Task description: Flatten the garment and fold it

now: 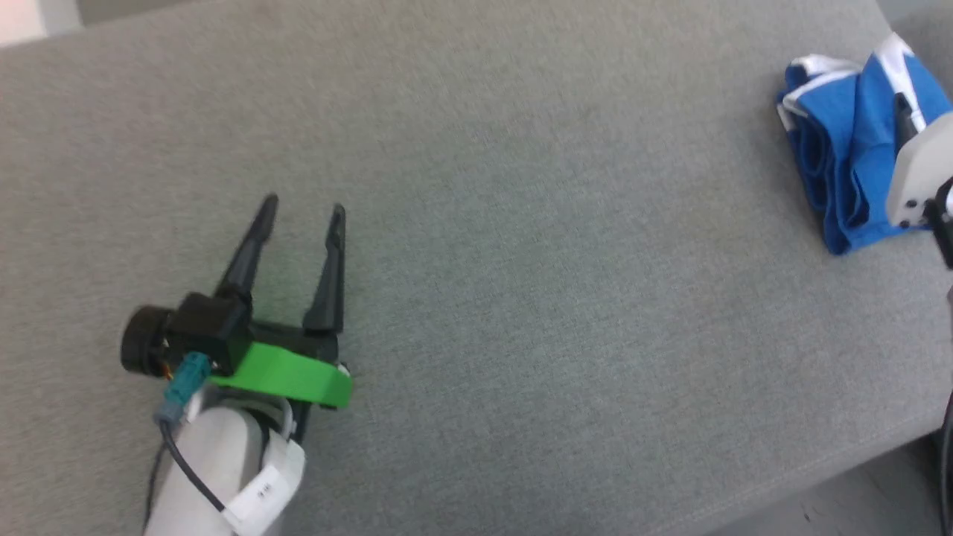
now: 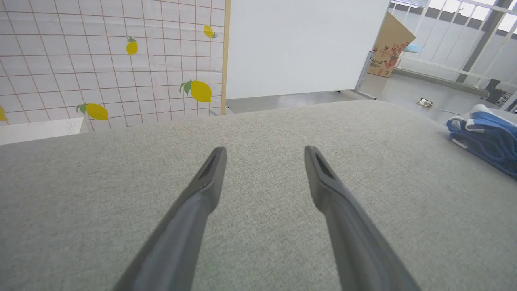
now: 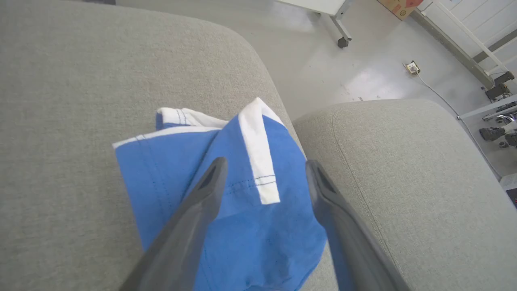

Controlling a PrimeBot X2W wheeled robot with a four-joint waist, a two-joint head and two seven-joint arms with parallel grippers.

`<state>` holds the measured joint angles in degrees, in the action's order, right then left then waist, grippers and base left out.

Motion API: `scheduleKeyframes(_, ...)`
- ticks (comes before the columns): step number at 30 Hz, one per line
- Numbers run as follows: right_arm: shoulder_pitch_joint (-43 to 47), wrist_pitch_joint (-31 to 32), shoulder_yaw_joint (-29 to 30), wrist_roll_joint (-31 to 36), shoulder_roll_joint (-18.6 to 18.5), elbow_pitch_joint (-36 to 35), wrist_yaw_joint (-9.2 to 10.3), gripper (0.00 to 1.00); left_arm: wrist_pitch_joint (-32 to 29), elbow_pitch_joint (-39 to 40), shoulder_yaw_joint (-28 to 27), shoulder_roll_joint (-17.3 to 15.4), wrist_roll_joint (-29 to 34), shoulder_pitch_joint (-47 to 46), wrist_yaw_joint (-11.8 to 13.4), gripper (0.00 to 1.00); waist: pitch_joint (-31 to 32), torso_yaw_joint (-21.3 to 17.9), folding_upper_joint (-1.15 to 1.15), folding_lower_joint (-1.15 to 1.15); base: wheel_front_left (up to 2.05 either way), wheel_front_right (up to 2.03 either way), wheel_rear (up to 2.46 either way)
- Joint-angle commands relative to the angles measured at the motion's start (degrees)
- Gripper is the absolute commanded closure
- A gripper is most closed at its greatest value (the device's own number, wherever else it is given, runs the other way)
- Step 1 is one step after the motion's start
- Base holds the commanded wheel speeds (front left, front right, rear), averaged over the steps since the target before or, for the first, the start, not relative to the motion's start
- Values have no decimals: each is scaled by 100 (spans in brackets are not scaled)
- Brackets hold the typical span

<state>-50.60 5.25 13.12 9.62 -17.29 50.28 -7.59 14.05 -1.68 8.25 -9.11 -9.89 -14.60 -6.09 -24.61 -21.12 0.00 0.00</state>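
Far right of the grey cushion (image 1: 521, 298): the garment (image 1: 841, 149) lies folded in a layered blue bundle, its white trim uppermost.
Garment, seen from the right wrist: the garment (image 3: 242, 202) sits at the cushion's (image 3: 80, 101) right edge, just beside the seam with a second grey cushion (image 3: 404, 182); a white stripe runs across its top fold.
Right gripper (image 3: 265, 162): poised over the bundle, its two dark fingers spread apart with blue cloth showing between them and nothing clamped.
Left gripper (image 1: 303, 207): at the near left, well apart from the garment, over bare cushion fabric; a green band wraps its base.
Left gripper, own wrist view: the gripper (image 2: 264, 150) has its fingers parted and grasps nothing; the garment (image 2: 484, 137) shows at the right edge of that view.
Backdrop beyond the far edge: a tiled panel printed with lemons (image 2: 121, 60), a white board (image 2: 303, 44) and a cardboard box (image 2: 389, 48).
Floor (image 3: 343, 72): pale and glossy, with a power socket (image 3: 412, 67) and its cable lying on it.
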Motion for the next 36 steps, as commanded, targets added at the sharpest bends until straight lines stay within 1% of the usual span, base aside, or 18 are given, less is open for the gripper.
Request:
scheduleKeyframes(1, 185, -228, 7, -160, 53, -69, 10, 0, 54, -89, -11, 58, -67, 114, 33, 0, 594, 388, 0, 0, 0, 0, 0)
scheduleKeyframes(4, 481, -771, 17, -573, 106, -278, 10, 0, 84, -291, -36, 201, -165, 255, 48, 0, 952, 626, 0, 0, 0, 0, 0)
scheduleKeyframes(7, 849, -1138, -34, -899, 139, -535, 10, 0, 91, -367, -76, 327, -228, 378, 68, 0, 1251, 877, 0, 0, 0, 0, 0)
scheduleKeyframes(12, 1691, -1699, -146, -1392, 215, -1339, 10, 0, 93, -424, -112, 495, -301, 655, 65, 0, 1709, 1317, 0, 0, 0, 0, 0)
scheduleKeyframes(15, 2244, -1848, -205, -1546, 296, -1929, 10, 0, 94, -450, -112, 552, -340, 795, 60, 0, 1894, 1519, 0, 0, 0, 0, 0)
scheduleKeyframes(19, 3074, -1965, -290, -1575, 439, -2775, 10, 0, 94, -477, -106, 593, -370, 921, 51, 0, 2048, 1736, 0, 0, 0, 0, 0)
scheduleKeyframes(22, 3689, -2004, -275, -1535, 654, -3340, 10, 0, 94, -457, -108, 609, -383, 982, 47, 0, 2121, 1864, 0, 0, 0, 0, 0)
scheduleKeyframes(27, 4441, -2021, -342, -1429, 898, -3898, 10, 0, 95, -473, -123, 620, -435, 1166, 59, 0, 2320, 1992, 0, 0, 0, 0, 0)
scheduleKeyframes(31, 4943, -2023, -350, -1236, 1117, -4422, 10, 0, 95, -459, -115, 622, -526, 1327, 131, 0, 2456, 2071, 0, 0, 0, 0, 0)
scheduleKeyframes(36, 5347, -2023, -390, -1109, 1313, -4867, 10, 0, 95, -462, -97, 622, -566, 1404, 165, 0, 2514, 2170, 0, 0, 0, 0, 0)
